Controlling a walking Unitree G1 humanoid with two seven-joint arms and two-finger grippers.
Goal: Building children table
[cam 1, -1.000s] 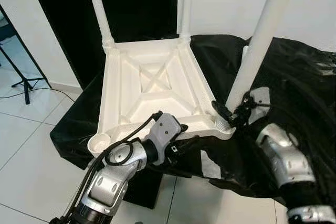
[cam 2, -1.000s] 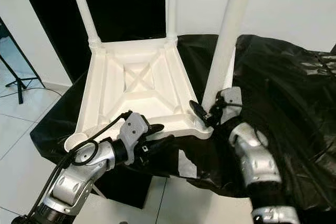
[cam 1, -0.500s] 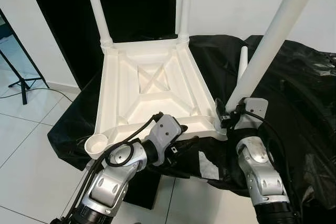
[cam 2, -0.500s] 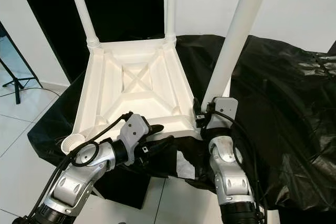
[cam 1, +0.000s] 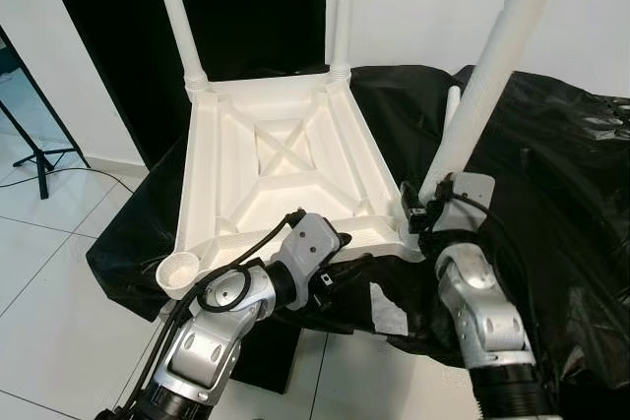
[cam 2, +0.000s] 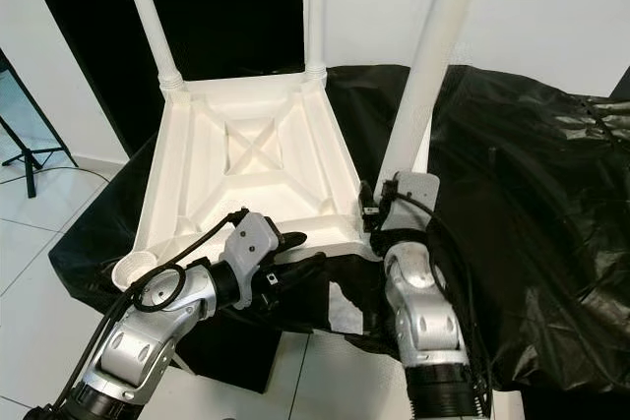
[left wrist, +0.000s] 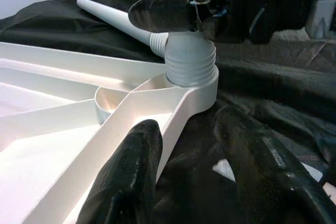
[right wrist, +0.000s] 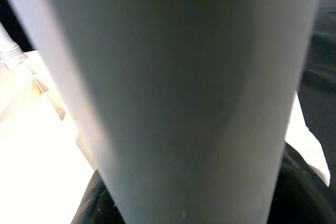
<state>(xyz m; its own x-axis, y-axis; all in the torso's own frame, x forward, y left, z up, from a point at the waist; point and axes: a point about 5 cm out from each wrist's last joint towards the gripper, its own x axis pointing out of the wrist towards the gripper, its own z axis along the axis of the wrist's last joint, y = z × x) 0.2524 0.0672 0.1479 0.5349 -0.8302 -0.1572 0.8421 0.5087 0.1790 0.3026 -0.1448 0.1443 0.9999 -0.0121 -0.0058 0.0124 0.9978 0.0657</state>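
Beside the tabletop, parted left fingers; right fingers clasp leg.

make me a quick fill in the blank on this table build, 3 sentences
1. The white tabletop lies upside down on a ____ cover.
2. The right gripper grips the base of the leg at the tabletop's near ____ corner.
3. The near-left socket holds ____ leg.

Missing words: black; right; no
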